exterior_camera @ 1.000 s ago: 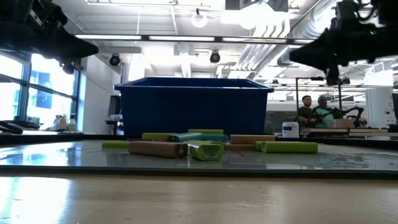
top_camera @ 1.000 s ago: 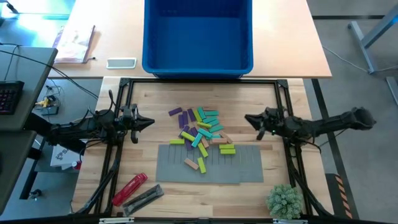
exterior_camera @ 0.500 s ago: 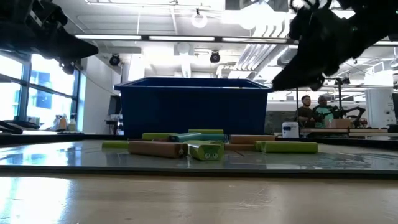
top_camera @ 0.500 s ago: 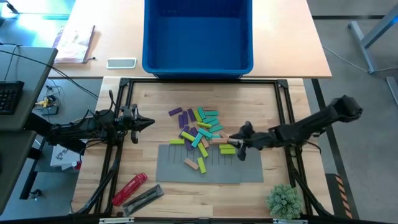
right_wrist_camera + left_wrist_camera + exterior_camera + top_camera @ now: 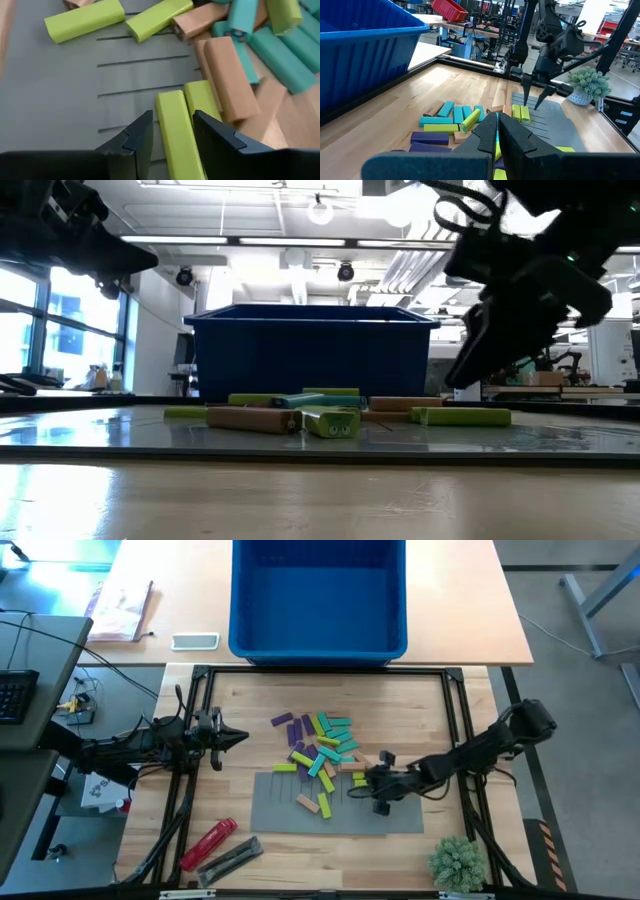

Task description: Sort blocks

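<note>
R claw spread, straddling smooth lime bar on slotted grey mat; L claw pressed together.

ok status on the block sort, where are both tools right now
Right tool open, straddling one of two side-by-side lime green rectangular blocks on the flat grey mat. Left tool shut, parked at the table's left side. Tan wooden block lies close beside the pair.

The wooden tabletop carries a flat grey mat toward its near edge. The blocks lie heaped at the middle, some on bare wood, some on the mat. A red cylinder and a dark tool lie at the near left corner, a small green plant at the near right.
</note>
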